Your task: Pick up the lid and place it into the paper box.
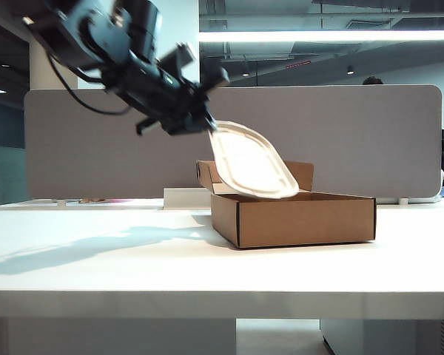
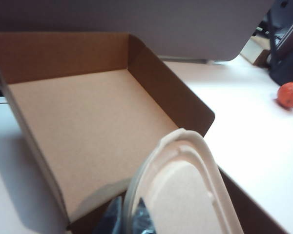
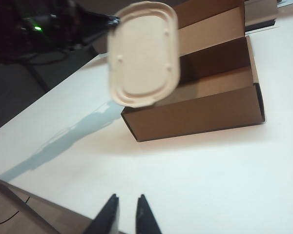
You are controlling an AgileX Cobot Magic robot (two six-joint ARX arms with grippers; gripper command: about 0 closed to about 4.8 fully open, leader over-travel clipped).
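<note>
Ridged fibre lid [image 1: 251, 163], corrugated paper box [image 1: 303, 218]

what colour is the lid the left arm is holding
Off-white, a pale cream, with raised ridges near its rim. The lid shows best in the right wrist view, over the brown box.

surface: you have a white table [image 1: 96, 259] | on it: the paper box [image 1: 303, 218], beneath the left gripper's fingers [image 2: 112, 219] | an orange ball [image 2: 289, 94], well off beyond them
</note>
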